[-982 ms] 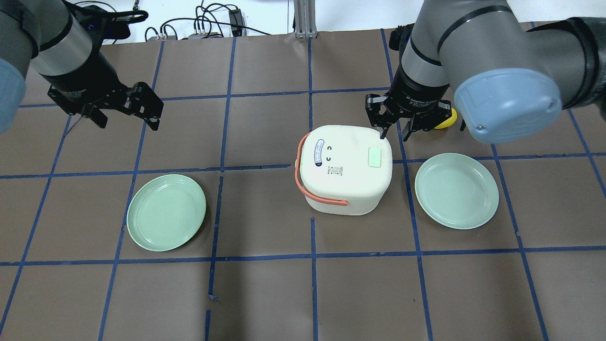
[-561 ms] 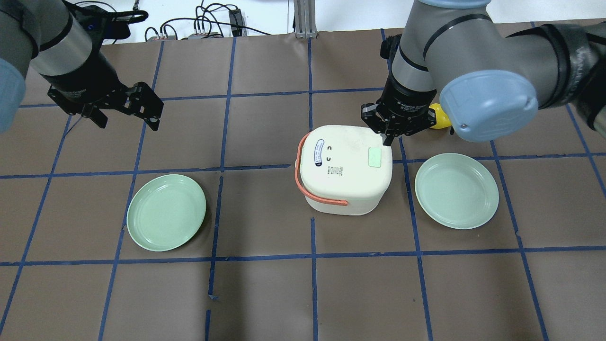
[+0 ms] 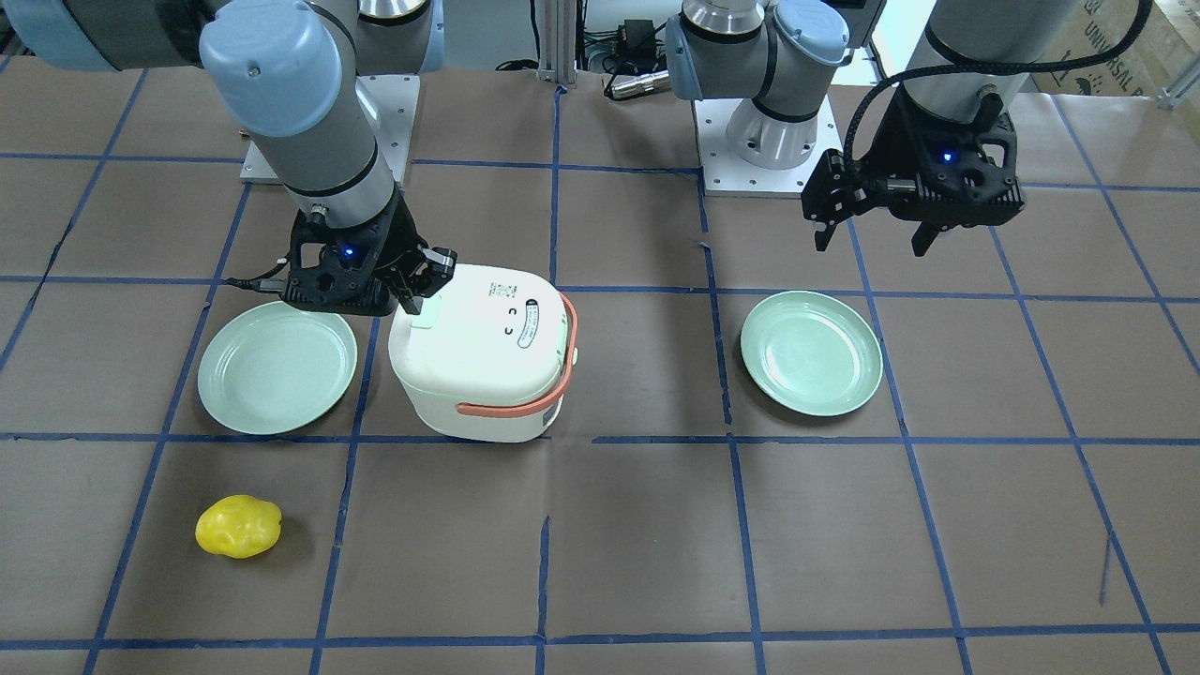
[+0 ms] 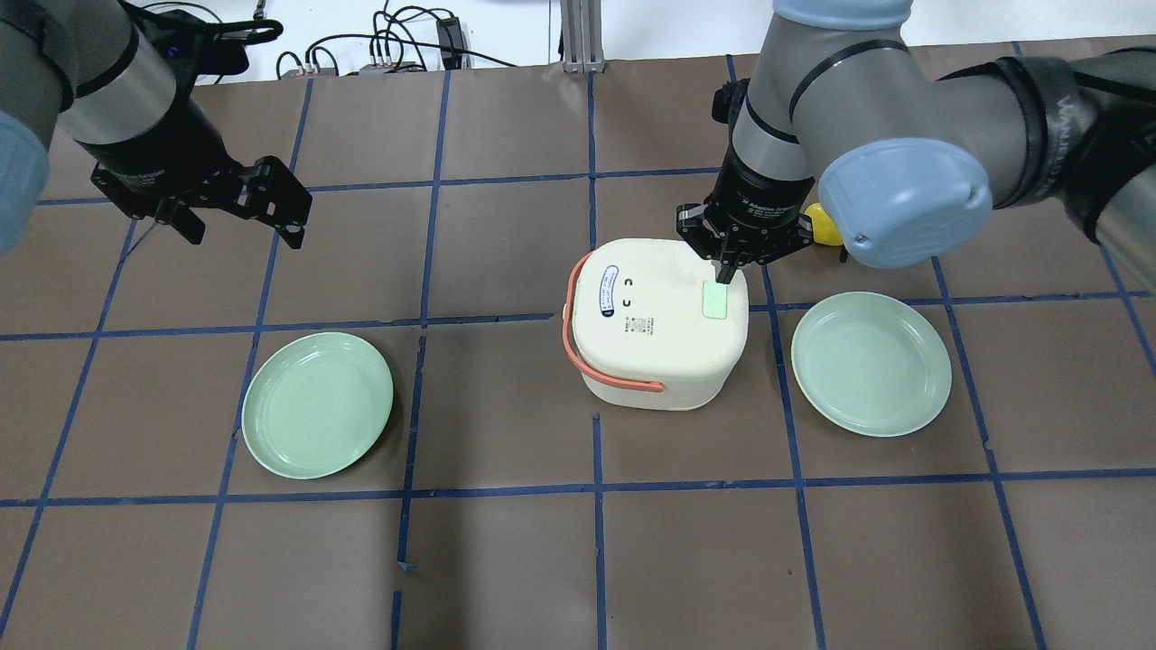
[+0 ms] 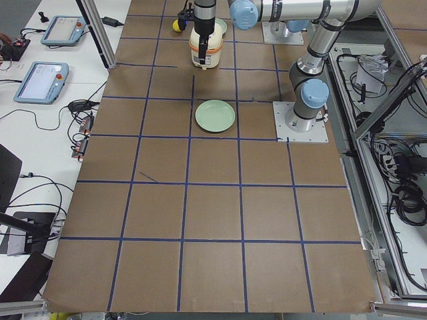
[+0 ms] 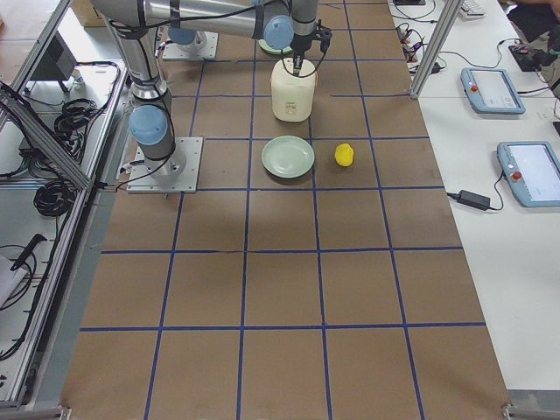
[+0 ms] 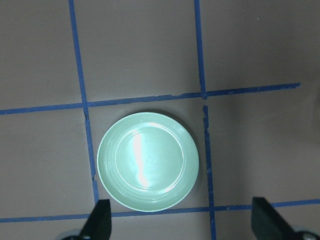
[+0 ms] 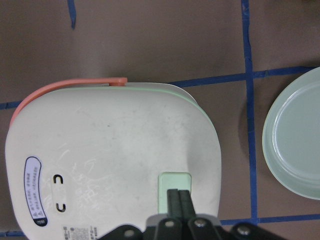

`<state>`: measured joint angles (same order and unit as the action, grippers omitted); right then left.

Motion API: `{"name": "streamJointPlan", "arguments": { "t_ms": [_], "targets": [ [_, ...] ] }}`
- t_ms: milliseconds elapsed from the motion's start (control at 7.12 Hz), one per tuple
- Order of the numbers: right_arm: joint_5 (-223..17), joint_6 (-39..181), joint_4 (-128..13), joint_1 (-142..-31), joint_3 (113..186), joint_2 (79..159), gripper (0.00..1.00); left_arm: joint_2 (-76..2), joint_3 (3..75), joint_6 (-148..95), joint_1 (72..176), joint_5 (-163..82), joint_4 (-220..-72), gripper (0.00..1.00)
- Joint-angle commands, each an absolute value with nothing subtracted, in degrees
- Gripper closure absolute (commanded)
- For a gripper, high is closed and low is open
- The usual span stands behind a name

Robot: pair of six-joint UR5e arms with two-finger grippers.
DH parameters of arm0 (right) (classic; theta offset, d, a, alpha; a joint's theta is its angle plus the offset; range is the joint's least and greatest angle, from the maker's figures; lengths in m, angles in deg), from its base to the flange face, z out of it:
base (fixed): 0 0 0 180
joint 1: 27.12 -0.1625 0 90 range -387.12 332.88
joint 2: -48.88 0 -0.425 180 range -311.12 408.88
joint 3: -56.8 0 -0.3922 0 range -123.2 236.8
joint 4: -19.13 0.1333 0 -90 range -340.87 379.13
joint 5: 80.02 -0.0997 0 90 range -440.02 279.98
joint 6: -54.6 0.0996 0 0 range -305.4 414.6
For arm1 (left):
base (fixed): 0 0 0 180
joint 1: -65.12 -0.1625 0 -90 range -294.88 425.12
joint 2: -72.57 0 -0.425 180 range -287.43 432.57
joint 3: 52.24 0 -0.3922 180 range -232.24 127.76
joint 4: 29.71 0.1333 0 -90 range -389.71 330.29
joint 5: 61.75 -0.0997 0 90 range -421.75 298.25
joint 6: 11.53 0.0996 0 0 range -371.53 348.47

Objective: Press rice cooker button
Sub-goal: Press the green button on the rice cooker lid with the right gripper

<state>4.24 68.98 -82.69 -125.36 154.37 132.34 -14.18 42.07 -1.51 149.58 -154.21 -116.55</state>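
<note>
The right gripper point(image 4: 725, 271) has its two fingers pinched together with no gap between them, and it holds nothing. In the right wrist view the joined fingertips point(image 8: 179, 194) lie over the edge of the pale green button point(image 8: 167, 201). Whether they press on it or only hang above it cannot be told. In the overhead view the gripper meets the button point(image 4: 714, 302) from 12 o'clock.

The left gripper point(image 4: 242, 227) hangs in the air with its fingers spread wide and holds nothing. A green plate point(image 7: 148, 161) lies on the table below it.

The white rice cooker point(image 4: 655, 334) stands just right of the table's middle. The button is at the 3 o'clock side of its lid, and its orange handle point(image 4: 578, 348) is folded down at the 9 o'clock side. A second green plate point(image 4: 871, 363) lies at 3 o'clock from the cooker, near it but apart. A yellow object point(image 3: 238, 526) lies at about 2 o'clock from the cooker in the overhead view, mostly hidden there by the right arm.

The table point(image 4: 506, 560) is covered in brown paper marked with a blue tape grid. Cables point(image 4: 397, 50) lie beyond its far edge, and handheld control screens point(image 6: 493, 90) rest on a white bench beside it.
</note>
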Motion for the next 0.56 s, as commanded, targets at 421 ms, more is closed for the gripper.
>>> {"name": "streamJointPlan", "arguments": {
  "t_ms": [421],
  "targets": [
    [4.18,69.10,-82.91,-125.38,156.91,132.03,0.91,-14.18,42.07,-1.51,149.58,-154.21,-116.55,0.00]
  ]
}}
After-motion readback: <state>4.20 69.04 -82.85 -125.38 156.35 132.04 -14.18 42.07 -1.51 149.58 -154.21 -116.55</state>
